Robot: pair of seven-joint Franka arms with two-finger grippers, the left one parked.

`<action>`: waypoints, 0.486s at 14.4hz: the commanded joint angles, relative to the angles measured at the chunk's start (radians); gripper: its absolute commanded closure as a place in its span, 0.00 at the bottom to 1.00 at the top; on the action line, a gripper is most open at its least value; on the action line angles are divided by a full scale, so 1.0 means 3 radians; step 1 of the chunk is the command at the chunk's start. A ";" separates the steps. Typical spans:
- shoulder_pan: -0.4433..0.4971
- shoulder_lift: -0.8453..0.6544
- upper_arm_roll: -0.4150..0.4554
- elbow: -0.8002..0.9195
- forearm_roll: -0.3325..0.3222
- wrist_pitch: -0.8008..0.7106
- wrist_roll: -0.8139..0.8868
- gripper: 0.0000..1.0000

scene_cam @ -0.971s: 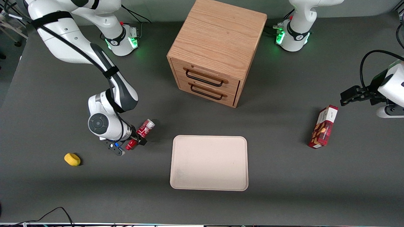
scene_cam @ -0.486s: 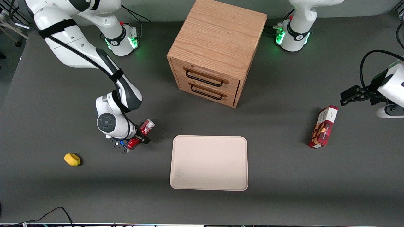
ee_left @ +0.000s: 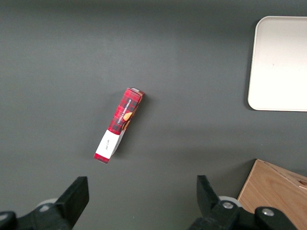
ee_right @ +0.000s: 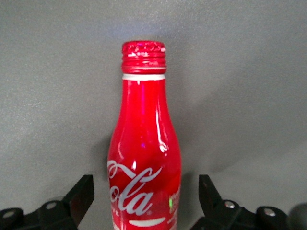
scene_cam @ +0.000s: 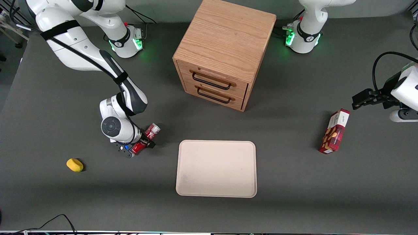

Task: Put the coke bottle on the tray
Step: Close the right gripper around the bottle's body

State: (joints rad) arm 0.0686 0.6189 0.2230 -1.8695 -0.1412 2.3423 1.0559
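Observation:
The coke bottle (scene_cam: 151,132) is a slim red bottle lying on the dark table, its silvery base pointing toward the drawer cabinet and its neck nearer the front camera. My right gripper (scene_cam: 142,144) is down over the bottle's middle. In the right wrist view the coke bottle (ee_right: 144,143) sits between the two black fingers (ee_right: 79,194) with a gap on each side, so the gripper (ee_right: 144,196) is open around it. The beige tray (scene_cam: 216,168) lies flat beside the bottle, a short way toward the parked arm's end; its corner also shows as the tray (ee_left: 280,62).
A wooden two-drawer cabinet (scene_cam: 223,52) stands farther from the front camera than the tray. A small yellow object (scene_cam: 74,164) lies toward the working arm's end. A red snack box (scene_cam: 335,132) stands toward the parked arm's end, seen too as the snack box (ee_left: 119,124).
The right arm has come down over the bottle's middle. It has hardly moved over the last half second. The bottle stays on the table.

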 commanded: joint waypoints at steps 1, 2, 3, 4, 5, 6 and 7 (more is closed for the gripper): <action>0.0006 -0.0059 0.0013 -0.0073 -0.0087 0.0062 0.0096 1.00; 0.0006 -0.0059 0.0013 -0.0078 -0.0087 0.0062 0.0096 1.00; 0.0022 -0.0069 0.0013 -0.0078 -0.0087 0.0057 0.0090 1.00; 0.0022 -0.0074 0.0013 -0.0073 -0.0087 0.0052 0.0085 1.00; 0.0017 -0.0089 0.0013 -0.0073 -0.0102 0.0036 0.0075 1.00; 0.0022 -0.0120 0.0018 -0.0068 -0.0102 0.0006 0.0070 1.00; 0.0017 -0.0166 0.0018 -0.0058 -0.0107 -0.0055 0.0065 1.00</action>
State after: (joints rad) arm 0.0688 0.6161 0.2281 -1.8706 -0.1513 2.3414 1.0559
